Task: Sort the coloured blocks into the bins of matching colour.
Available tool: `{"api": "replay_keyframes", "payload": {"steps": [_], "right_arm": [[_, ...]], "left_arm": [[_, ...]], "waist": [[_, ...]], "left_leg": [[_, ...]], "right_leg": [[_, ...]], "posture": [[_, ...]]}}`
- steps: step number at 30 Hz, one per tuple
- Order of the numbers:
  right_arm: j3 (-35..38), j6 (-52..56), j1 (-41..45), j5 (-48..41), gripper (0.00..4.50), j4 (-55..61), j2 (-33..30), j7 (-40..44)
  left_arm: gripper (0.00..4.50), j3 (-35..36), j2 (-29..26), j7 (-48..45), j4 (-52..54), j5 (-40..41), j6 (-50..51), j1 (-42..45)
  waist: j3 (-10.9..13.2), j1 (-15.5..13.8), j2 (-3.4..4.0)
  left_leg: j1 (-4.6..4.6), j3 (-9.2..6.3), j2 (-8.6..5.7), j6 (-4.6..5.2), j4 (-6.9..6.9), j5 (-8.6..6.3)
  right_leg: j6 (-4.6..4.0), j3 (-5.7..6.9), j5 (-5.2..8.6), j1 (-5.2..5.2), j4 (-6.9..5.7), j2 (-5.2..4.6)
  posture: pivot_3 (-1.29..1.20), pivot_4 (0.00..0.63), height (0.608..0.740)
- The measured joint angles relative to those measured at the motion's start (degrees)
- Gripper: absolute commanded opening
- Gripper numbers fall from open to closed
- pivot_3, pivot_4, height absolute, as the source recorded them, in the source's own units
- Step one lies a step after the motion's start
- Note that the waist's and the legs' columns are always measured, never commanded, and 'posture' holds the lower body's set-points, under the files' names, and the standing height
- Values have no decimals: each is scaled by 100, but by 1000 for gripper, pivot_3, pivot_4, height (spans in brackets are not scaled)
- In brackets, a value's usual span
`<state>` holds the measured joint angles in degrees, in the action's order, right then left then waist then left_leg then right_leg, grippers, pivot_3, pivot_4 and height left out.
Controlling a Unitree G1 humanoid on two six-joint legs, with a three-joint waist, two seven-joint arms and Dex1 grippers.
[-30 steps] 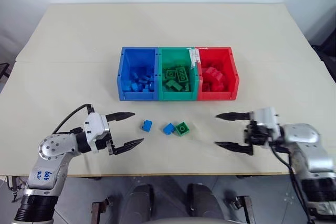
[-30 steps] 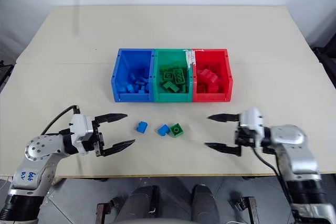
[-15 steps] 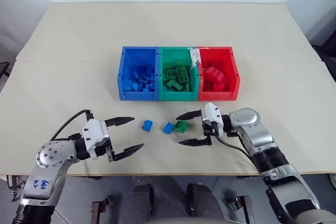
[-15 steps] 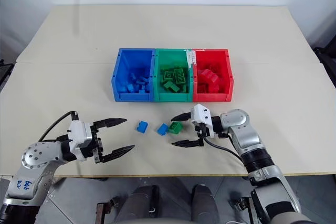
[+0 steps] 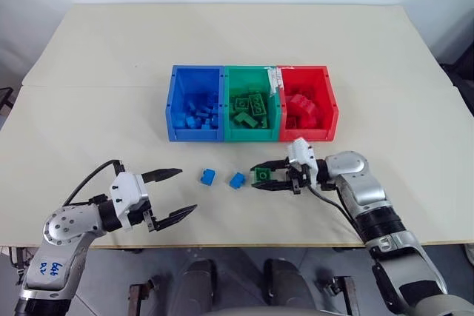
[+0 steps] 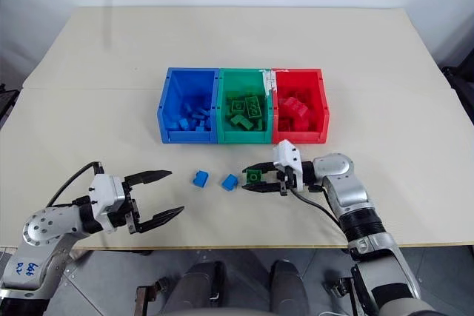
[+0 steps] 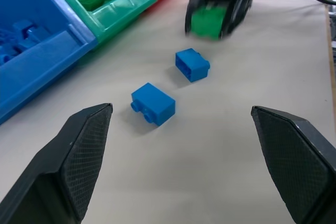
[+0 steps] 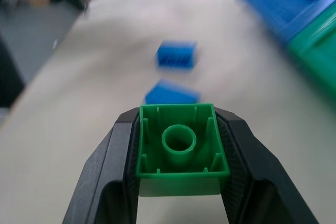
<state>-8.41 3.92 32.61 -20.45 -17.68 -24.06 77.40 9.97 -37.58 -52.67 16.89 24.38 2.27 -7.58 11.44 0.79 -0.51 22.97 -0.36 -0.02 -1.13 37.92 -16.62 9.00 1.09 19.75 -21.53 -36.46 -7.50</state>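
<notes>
Nearest the robot, at about seven o'clock on the beige table, the left gripper hung with its two black fingers spread wide and nothing between them. The left wrist view looked out between those fingers at two small blue studded plastic bricks lying apart from each other on the bare tabletop, the nearer blue brick and the farther blue brick.

In the head views the same pair sat near the table's front, and just beyond them toward three o'clock the right gripper pointed leftward, its fingers clenched on a small green studded plastic brick. The right wrist view made that grasp plain where the head views gave only a small green patch: the green brick sat squeezed between the two finger pads with its hollow underside and round central tube facing the camera. The left wrist view caught this gripper and its green load from the other side, blurred.

Farther back, toward twelve o'clock, stood three joined rectangular plastic bins in a row: the blue bin, the green bin and the red bin. The head views looked down into them and showed loose bricks of matching colour heaped in each.
</notes>
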Motion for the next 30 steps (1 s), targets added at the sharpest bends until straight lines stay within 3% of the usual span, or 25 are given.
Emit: {"api": "replay_keyframes", "payload": {"steps": [4,8,16,18,23,26,30], "right_arm": [[428,284,956,-124,1510,-115,224,-751],[672,-236,2022,200,1510,-1165,465,-1554],[502,-783,2308,665,4280,-2234,625,-1477],[510,-813,2291,659,4483,-2193,592,-1362],[669,-641,1593,76,4483,-1327,18,-205],[768,-494,732,-345,4483,-523,-638,602],[1148,-399,-588,-741,4483,214,-1267,959]], "left_arm": [[4500,248,9,63,37,1,-59,-209],[4500,569,22,93,6,3,-161,-535],[4500,798,150,225,-3,3,-179,-777],[4500,798,190,268,32,3,-177,-812],[4500,867,265,319,83,111,-108,-984],[4500,974,209,246,68,141,-91,-1012],[4500,1126,51,101,-4,214,-46,-1006]], "waist": [[1,103,2],[1,114,2],[1,99,1],[1,100,1],[0,65,0],[-1,38,-1],[0,29,-1]], "left_leg": [[-2,2,4,-4,-3,-1],[-1,4,4,-6,-17,-2],[14,1,-8,10,-17,-10],[14,0,-6,9,-17,-11],[15,3,-4,12,-17,-13],[17,6,-8,15,-14,-15],[13,15,-5,15,-15,-16]], "right_leg": [[-1,-2,1,-7,-3,4],[-3,-1,1,-10,-6,3],[-6,10,-1,-10,1,-10],[-6,13,-1,-10,1,-6],[-6,18,-1,-2,5,-13],[-6,23,-1,4,15,-11],[-5,23,-1,7,47,-7]], "posture": [[0,150,740],[0,150,740],[0,150,740],[0,150,740],[0,150,740],[0,150,740],[0,150,740]]}}
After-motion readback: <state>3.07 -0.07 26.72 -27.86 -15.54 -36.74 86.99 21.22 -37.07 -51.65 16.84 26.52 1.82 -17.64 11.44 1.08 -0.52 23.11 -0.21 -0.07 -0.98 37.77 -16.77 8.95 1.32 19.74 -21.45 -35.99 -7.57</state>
